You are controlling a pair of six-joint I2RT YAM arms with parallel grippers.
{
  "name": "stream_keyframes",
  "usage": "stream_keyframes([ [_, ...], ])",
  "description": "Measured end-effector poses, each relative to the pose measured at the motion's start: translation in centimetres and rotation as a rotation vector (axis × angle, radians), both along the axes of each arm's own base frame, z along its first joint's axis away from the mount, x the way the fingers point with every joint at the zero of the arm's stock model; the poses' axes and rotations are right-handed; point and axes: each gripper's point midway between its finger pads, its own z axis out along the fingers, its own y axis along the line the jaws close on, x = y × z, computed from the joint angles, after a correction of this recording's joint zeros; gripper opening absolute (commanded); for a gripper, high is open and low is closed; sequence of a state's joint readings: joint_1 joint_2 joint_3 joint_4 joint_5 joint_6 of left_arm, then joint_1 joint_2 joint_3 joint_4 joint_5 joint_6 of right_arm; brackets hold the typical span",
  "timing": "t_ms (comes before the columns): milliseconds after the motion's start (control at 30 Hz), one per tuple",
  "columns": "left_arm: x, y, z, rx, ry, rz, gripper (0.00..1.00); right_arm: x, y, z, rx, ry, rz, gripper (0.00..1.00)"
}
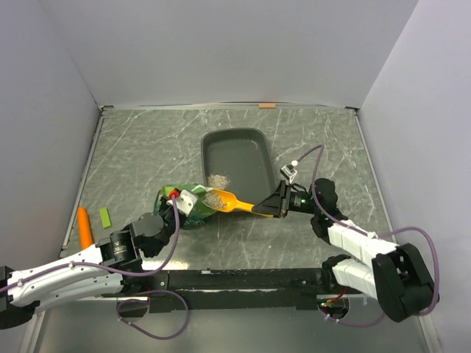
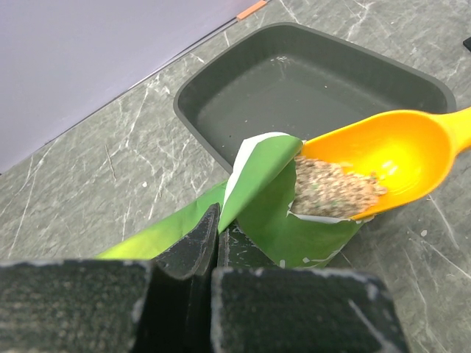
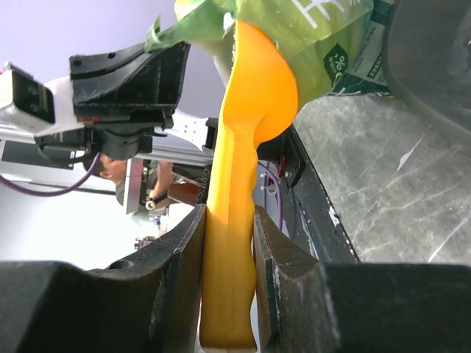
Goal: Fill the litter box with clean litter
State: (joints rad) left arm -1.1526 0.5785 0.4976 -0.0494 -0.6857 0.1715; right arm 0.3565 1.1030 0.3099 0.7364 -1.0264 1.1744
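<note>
Top view: the box [image 1: 246,147] lies on the surface [image 1: 140,147], with a little litter [image 1: 218,180] inside.
Left wrist: the left pincer [image 2: 217,239] pinches the soft bag [image 2: 272,198] by its rim.
Right wrist: the right pincer [image 3: 229,272] clamps the stiff scoop [image 3: 254,88] by its handle. The loose granules would likely spill easily.

Print on the bag, mostly unreadable

The only lettering sits on the green crinkly plastic bag [image 3: 324,37] in the right wrist view. Large white strokes [image 3: 313,10] run along its upper part, but the frame edge cuts them off and no word can be made out. Lower down, beside a darker teal panel, there is a small dark green badge [image 3: 340,59] with tiny white marks inside that may be digits, too small to read for sure. In the other two views the bag's print is too small or folded away.
</note>
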Motion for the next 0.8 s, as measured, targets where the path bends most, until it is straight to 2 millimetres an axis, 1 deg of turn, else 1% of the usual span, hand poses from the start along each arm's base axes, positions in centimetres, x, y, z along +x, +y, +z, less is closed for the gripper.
stream_keyframes([
  [167, 0.1, 0.1, -0.1, 0.004, 0.000, 0.012, 0.01, -0.5, -1.1, 0.4, -0.013, -0.024, -0.020, 0.00],
  [300, 0.2, 0.2, 0.0, 0.001, -0.003, 0.019, 0.01, -0.7, -1.7, 0.1, -0.036, -0.040, -0.035, 0.00],
  [533, 0.2, 0.2, 0.1, -0.002, -0.004, 0.021, 0.01, -0.8, -2.2, -0.6, -0.067, -0.029, -0.044, 0.00],
  [800, 0.5, 0.5, 0.1, 0.001, -0.007, 0.051, 0.01, -1.1, -2.8, -0.3, -0.070, -0.028, -0.065, 0.00],
])
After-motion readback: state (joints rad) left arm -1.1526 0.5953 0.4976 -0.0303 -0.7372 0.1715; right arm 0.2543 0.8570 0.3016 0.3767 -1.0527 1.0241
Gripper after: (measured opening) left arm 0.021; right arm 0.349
